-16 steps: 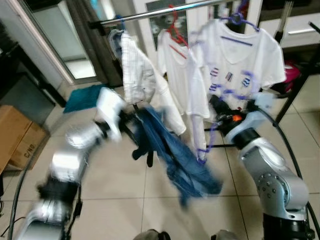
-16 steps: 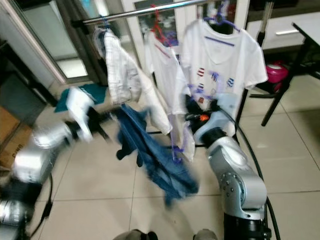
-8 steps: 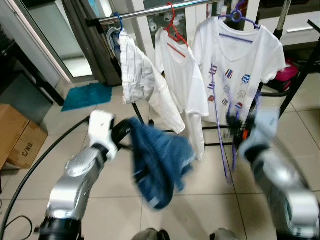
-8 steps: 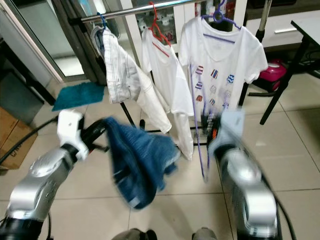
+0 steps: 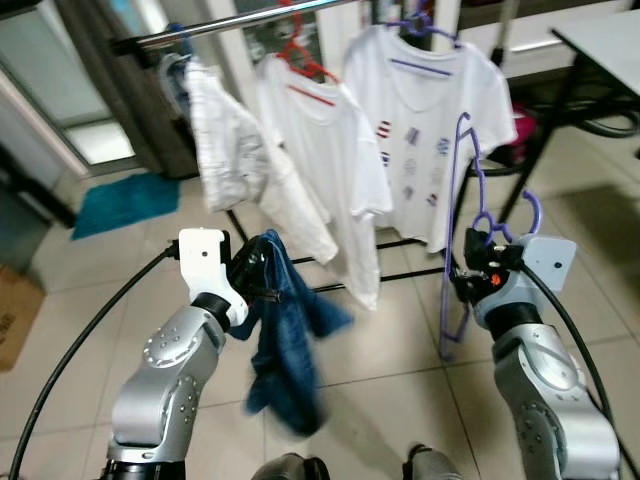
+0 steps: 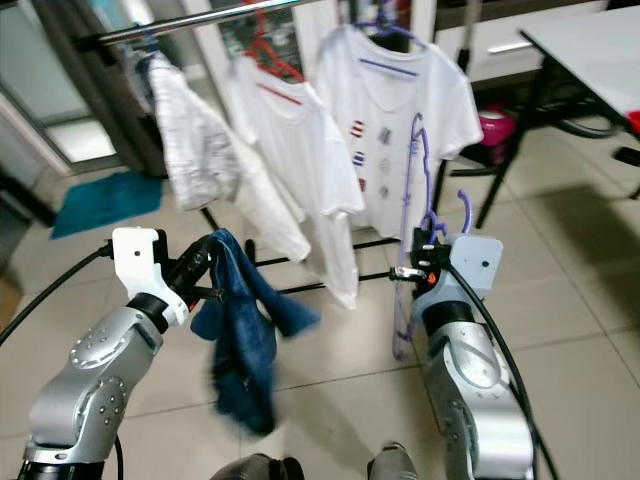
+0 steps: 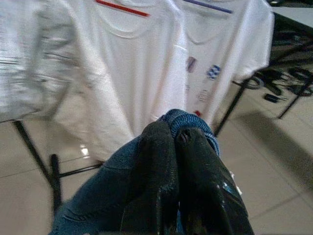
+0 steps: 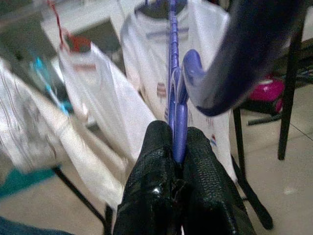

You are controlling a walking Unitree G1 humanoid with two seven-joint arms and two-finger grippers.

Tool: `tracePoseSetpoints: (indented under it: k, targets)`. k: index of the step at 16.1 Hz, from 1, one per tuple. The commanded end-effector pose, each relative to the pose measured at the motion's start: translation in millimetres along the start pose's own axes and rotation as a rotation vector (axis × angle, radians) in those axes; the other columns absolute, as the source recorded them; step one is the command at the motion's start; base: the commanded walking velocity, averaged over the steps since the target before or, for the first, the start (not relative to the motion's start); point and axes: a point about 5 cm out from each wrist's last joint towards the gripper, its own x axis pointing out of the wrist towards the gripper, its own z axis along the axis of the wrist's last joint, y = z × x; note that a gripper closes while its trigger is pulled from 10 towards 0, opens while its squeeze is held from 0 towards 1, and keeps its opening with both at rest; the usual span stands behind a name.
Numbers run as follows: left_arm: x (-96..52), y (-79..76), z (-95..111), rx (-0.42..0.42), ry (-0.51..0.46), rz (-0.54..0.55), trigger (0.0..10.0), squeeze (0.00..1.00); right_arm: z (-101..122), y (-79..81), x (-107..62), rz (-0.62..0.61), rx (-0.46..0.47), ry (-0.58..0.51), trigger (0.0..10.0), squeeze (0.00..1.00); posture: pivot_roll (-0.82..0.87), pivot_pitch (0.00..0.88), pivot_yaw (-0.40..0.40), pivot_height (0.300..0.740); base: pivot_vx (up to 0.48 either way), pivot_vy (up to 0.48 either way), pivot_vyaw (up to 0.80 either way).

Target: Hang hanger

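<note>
right claw (image 8: 172, 161) is clamped on the purple hanger (image 5: 455, 230). we're pinching its frame between both fingers (image 8: 149, 181), with the hook curling up just beside the wrist and the long body standing roughly upright in front of our right arm. the hanger is bare, with no garment on it.

left claw (image 7: 173, 147) is pinched shut on the blue jeans (image 5: 280, 340). a fold of denim sits between the fingertips and the rest droops toward the tiled floor (image 5: 400, 340), apparently clear of it, though the lower end is blurred so we can't be sure.

ahead of both arms is the clothes rail (image 5: 230, 18). it already carries the white trousers (image 5: 215, 150) on a blue hanger, the plain white tee (image 5: 320, 170) on a red hanger (image 5: 300, 60), and the printed white tee (image 5: 425, 120) on another purple hanger. the held hanger is below the rail and well apart from it, in front of the printed tee. a table (image 5: 610, 40) sits off to our right.

our status read: both pickups are done, nothing is hung. the hook isn't on the rail, and the jeans and hanger are held apart in separate claws. if the jeans are meant to go on it, threading comes first. then we lift the hook over the bar and release. we'd call it less than half done.
</note>
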Motion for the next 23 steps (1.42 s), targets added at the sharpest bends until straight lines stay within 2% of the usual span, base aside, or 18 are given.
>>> tracePoseSetpoints:
  k: [1,4,6,9,11,13,15,18,19,20,23]
  targets:
    - [-0.7,-3.6,5.5,0.021,-0.03,-0.002,10.0,0.0,7.1,2.1,1.1,0.009,0.019,-0.074,10.0,0.0,-0.08,0.083,0.198,0.74,0.0,0.0,-0.8]
    - [1.2,-5.8,5.8,0.023,-0.028,-0.01,10.0,0.0,8.4,7.9,-1.6,0.05,0.034,-0.082,10.0,0.0,-0.09,0.081,0.202,0.74,0.0,0.0,-0.8]
    - [4.1,-6.3,5.8,0.02,-0.023,-0.016,10.0,0.0,4.7,-1.8,2.2,-0.02,0.106,-0.061,10.0,0.0,-0.1,0.095,0.199,0.74,0.0,0.0,-0.8]
    - [4.3,-6.6,7.1,-0.023,-0.023,-0.008,10.0,0.0,5.8,-2.3,0.8,-0.03,0.093,-0.073,10.0,0.0,-0.1,0.106,0.204,0.74,0.0,0.0,-0.8]
    - [5.8,-9.6,4.5,-0.008,-0.023,-0.03,10.0,0.0,2.6,-4.1,3.2,-0.047,0.075,-0.048,10.0,0.0,-0.11,0.094,0.221,0.74,0.0,0.0,-0.77]
    - [8.2,-11.3,7.4,0.014,-0.031,-0.054,10.0,0.0,4.4,-5.0,4.2,-0.07,0.002,-0.047,10.0,0.0,-0.11,0.089,0.231,0.74,0.0,0.0,-0.76]
    - [10.6,-11.3,11.2,0.033,-0.043,-0.068,10.0,0.0,7.4,2.7,4.1,-0.013,0.041,-0.075,10.0,0.0,-0.1,0.122,0.217,0.74,0.0,0.0,-0.77]
    - [3.8,-9.9,4.2,0.018,-0.03,-0.042,10.0,0.0,11.2,-1.1,1.1,-0.048,0.092,-0.116,10.0,0.0,-0.11,0.123,0.223,0.74,0.0,0.0,-0.79]
    - [2.9,-11.9,1.0,0.015,-0.022,-0.048,10.0,0.0,11.9,-1.0,3.0,-0.05,0.072,-0.116,10.0,0.0,-0.11,0.115,0.223,0.74,0.0,0.0,-0.79]
    - [4.3,-14.6,1.0,0.01,-0.025,-0.062,10.0,0.0,12.4,1.6,6.2,-0.037,0.011,-0.109,10.0,0.0,-0.11,0.113,0.209,0.74,0.0,0.0,-0.79]
    - [2.7,-10.2,2.8,-0.038,-0.044,-0.011,10.0,0.0,6.1,12.6,9.8,0.079,-0.027,-0.014,10.0,0.0,-0.12,0.124,0.15,0.74,0.0,0.0,-0.78]
